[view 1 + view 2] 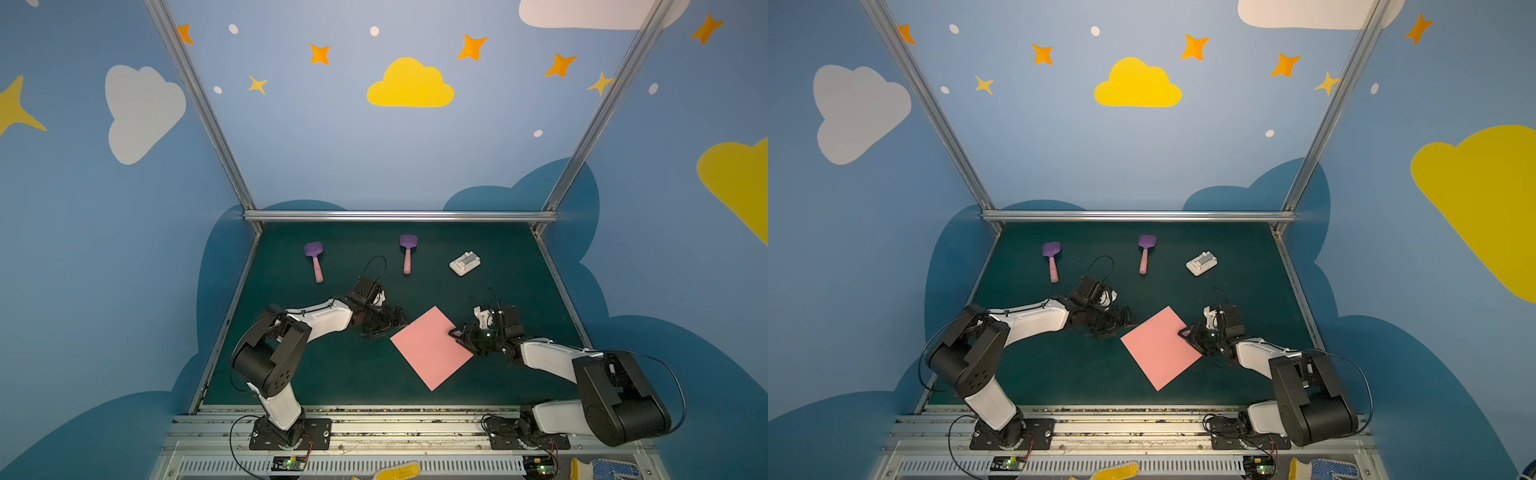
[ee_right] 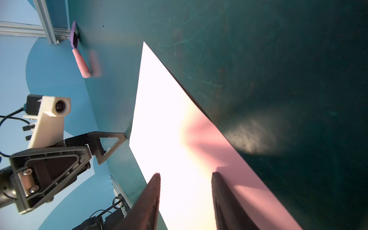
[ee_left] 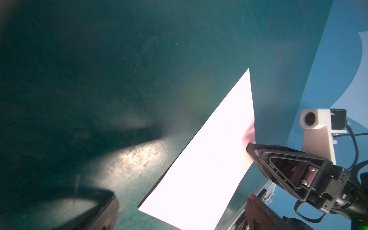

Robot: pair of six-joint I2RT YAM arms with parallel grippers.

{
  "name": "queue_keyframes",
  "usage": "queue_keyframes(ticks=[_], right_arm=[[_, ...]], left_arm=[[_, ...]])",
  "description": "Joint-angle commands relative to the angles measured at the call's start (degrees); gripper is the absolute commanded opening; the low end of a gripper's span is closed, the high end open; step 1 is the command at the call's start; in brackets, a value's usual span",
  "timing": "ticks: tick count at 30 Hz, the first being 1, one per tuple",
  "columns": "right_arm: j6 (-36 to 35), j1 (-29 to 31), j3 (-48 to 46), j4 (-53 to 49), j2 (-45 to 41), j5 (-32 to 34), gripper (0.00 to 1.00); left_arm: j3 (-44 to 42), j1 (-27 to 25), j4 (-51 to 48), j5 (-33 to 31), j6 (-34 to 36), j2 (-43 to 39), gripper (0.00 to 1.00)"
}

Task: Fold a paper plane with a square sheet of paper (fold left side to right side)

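Salmon-pink square sheet of paper (image 1: pixel 430 349) lies flat on the bench (image 1: pixel 332 374) between the grippers — right gripper (image 2: pixel 186 174) partly open over its edge, clamping nothing; left gripper (image 1: pixel 390 326) wide open, just beside its opposite corner

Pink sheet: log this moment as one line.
square sheet of paper flat, unfolded on table | left hand open at its left corner | right hand open over its right edge | fold not begun
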Motion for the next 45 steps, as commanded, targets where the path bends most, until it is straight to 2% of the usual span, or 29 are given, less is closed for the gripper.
queue_keyframes(ticks=[1,8,18,19,23,26,29,33,37,45], right_arm=[[0.7,1.2,-3.2,-4.5,3.7,2.7,0.44],[0.9,1.1,-3.5,-4.8,3.7,2.8,0.43],[0.2,1.1,-3.3,-5.3,4.1,2.5,0.43],[0.2,1.1,-3.3,-5.3,4.2,2.4,0.43],[0.2,1.0,-3.4,-5.4,4.2,2.3,0.43],[0.1,0.9,-3.5,-5.8,3.6,2.5,0.42],[0.1,0.9,-3.5,-5.7,3.5,2.4,0.42],[0.3,0.9,-3.5,-5.3,3.6,2.1,0.42],[0.2,0.9,-3.5,-5.4,3.5,2.0,0.42],[0.3,0.9,-3.5,-5.2,3.8,1.9,0.41]], left_arm=[[-1.9,-0.2,-2.2,0.5,1.3,0.6,0.97],[-4.7,-1.7,4.8,5.9,-1.0,2.4,0.89],[-6.7,-5.4,15.7,11.2,-4.6,4.1,0.90],[-5.9,-5.4,14.9,10.8,-4.4,4.2,0.90],[-1.7,-4.5,3.7,2.6,0.5,2.8,0.92],[-1.9,-3.7,-2.5,-2.8,1.9,0.7,0.94],[-4.4,-3.2,-3.7,-6.2,1.7,-1.4,0.95],[-7.9,-3.1,-2.6,-7.4,1.1,-2.7,0.95],[-9.8,-3.0,1.0,-5.1,0.5,-2.2,0.95],[-8.6,-4.2,13.2,6.5,-1.4,3.6,0.95]])
